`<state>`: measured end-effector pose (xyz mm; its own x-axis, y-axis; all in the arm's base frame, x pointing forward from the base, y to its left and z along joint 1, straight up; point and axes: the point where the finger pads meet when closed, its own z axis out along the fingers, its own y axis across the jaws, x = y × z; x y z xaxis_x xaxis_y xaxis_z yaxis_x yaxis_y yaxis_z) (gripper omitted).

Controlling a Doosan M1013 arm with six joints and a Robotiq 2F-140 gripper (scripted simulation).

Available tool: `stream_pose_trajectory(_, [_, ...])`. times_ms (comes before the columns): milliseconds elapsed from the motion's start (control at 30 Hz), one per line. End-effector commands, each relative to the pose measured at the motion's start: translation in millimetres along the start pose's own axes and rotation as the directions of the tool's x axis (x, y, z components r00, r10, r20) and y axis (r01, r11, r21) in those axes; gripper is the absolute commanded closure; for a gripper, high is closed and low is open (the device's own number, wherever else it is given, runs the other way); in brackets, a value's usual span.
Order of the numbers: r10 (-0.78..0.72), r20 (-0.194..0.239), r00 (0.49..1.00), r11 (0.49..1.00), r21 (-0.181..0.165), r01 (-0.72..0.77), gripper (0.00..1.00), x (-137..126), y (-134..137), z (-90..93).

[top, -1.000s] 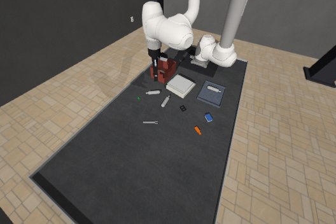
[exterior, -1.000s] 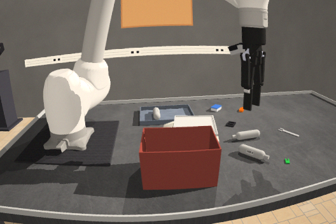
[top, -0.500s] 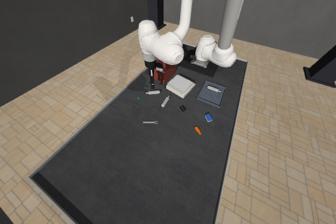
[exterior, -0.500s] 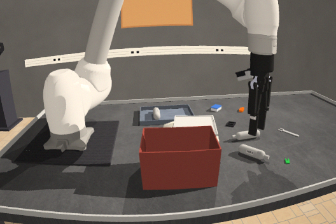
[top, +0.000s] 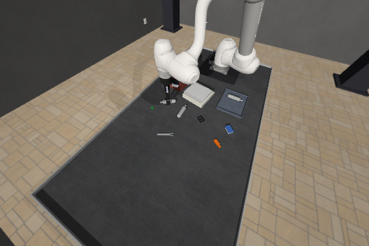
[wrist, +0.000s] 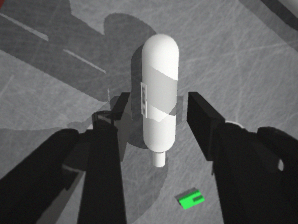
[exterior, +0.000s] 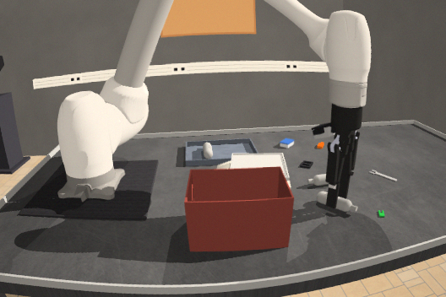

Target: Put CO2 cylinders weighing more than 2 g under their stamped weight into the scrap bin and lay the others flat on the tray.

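Observation:
A white CO2 cylinder (wrist: 159, 97) lies flat on the dark table top, with its neck pointing toward the camera in the wrist view. My gripper (wrist: 159, 106) is low over it and open, one finger on each side, with a gap on both sides. The same cylinder (exterior: 341, 204) lies right of the red scrap bin (exterior: 239, 207). A second cylinder (top: 181, 110) lies on the table nearby. A third cylinder (top: 234, 97) lies flat in the blue-grey tray (top: 232, 102). The white scale (top: 198, 94) stands between bin and tray.
A small green piece (wrist: 191, 199) lies close to the cylinder's neck. A metal wrench (top: 165, 134), a black clip (top: 200, 119), a blue block (top: 229, 128) and an orange piece (top: 217, 142) lie scattered on the table. The arm's base (exterior: 90, 186) stands left of the bin.

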<state>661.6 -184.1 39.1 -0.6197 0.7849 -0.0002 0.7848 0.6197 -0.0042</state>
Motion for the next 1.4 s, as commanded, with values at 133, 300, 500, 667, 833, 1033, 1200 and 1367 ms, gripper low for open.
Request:
stream_pose_trajectory(133, [0.0,0.001,1.0,1.0,-0.001,0.0,0.6,-0.4,0.5,10.5])
stream_pose_trajectory(300, [0.0,0.001,1.0,1.0,-0.001,0.0,0.6,-0.4,0.5,10.9])
stream_pose_trajectory(500, [0.0,0.001,1.0,1.0,-0.001,0.0,0.9,-0.4,0.5,10.9])
stream_pose_trajectory(667, [0.0,0.001,1.0,1.0,-0.001,0.0,0.9,-0.4,0.5,10.9])
stream_pose_trajectory(833, [0.0,0.001,1.0,1.0,-0.001,0.0,0.9,-0.4,0.5,8.0])
stream_pose_trajectory(1033, [0.0,0.001,1.0,1.0,-0.001,0.0,0.9,-0.4,0.5,-7.9])
stream_pose_trajectory(1200, [0.0,0.001,1.0,1.0,-0.001,0.0,0.9,-0.4,0.5,-50.2])
stream_pose_trajectory(1367, [0.0,0.001,1.0,1.0,-0.001,0.0,0.9,-0.3,0.5,-103.8])
